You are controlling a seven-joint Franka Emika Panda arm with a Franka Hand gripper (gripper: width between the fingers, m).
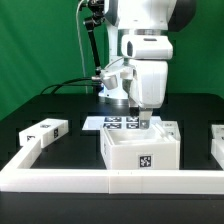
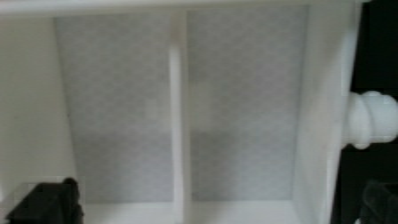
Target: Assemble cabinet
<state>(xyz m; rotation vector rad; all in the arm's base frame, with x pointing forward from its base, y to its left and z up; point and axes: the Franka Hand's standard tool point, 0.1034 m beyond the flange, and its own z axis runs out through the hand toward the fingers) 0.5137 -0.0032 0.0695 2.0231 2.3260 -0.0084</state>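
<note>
The cabinet box is a white open-topped body with a black-and-white tag on its front, standing right of centre near the front rail. My gripper hangs straight down just above its open top. In the wrist view I look into the cabinet box, which has a thin upright divider down its middle and a ribbed white knob outside one wall. My gripper is open, and its dark fingertips stand wide at both edges of the picture. Nothing is held between them.
The marker board lies flat just behind the box. A loose white panel with tags lies at the exterior view's left, and another white part at its right edge. A long low white border rail runs along the front.
</note>
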